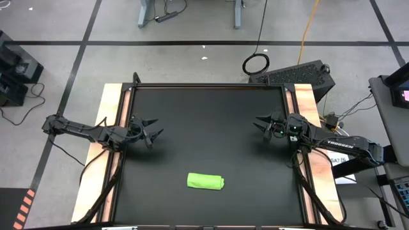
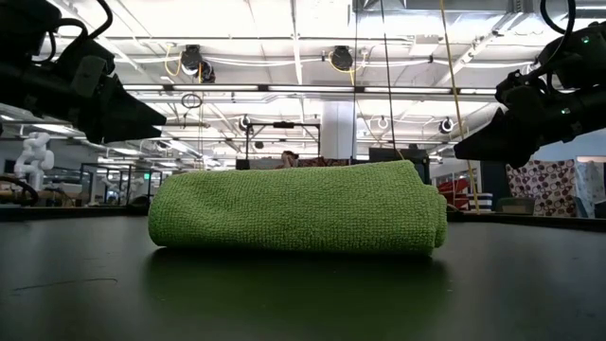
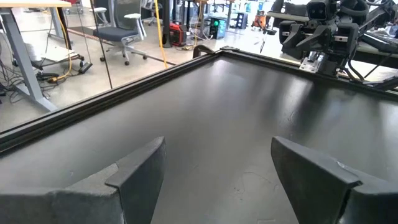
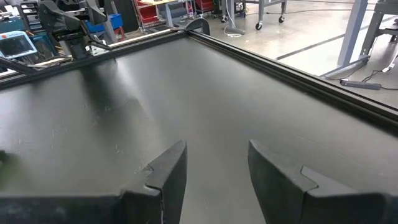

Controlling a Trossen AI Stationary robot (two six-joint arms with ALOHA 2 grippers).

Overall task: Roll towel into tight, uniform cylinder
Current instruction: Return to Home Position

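The lime-green towel [image 1: 206,181] lies rolled into a short cylinder on the black mat [image 1: 204,121], near the table's near edge, resting on its long side; it fills the middle of the low view [image 2: 298,220]. My left gripper [image 1: 155,135] is open and empty at the mat's left side, well away from the towel. My right gripper [image 1: 258,123] is open and empty at the mat's right side. The towel does not show in the left wrist view; a green blur shows at the right wrist view's edge [image 4: 5,167].
The mat has a raised dark frame [image 1: 211,85] with wooden strips on the left [image 1: 108,102] and right [image 1: 307,102]. A keyboard [image 1: 300,75] lies off to the right of the table, toward the near right corner. Bare mat lies between the grippers.
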